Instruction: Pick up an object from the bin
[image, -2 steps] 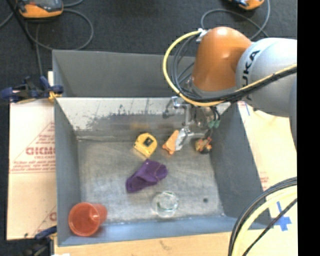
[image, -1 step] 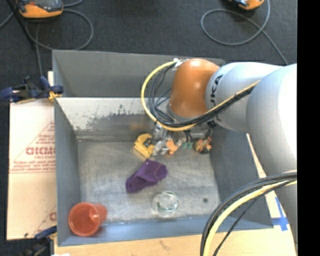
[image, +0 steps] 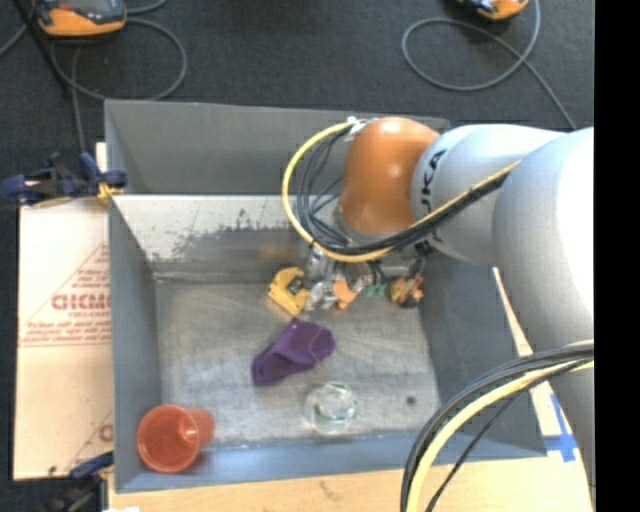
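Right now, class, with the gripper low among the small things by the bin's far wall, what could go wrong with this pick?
1. The gripper is down beside a yellow toy and a small orange piece lying close together; it may catch both or knock one aside.
2. These lie near the bin's far wall, so the gripper might scrape it or pin a thing against it.

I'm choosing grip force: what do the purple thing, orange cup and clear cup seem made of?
Purple thing: probably soft cloth, matte, crumpled folds.
Orange cup: likely plastic, smooth, faint sheen.
Clear cup: see-through, glass or plastic; cannot tell which.
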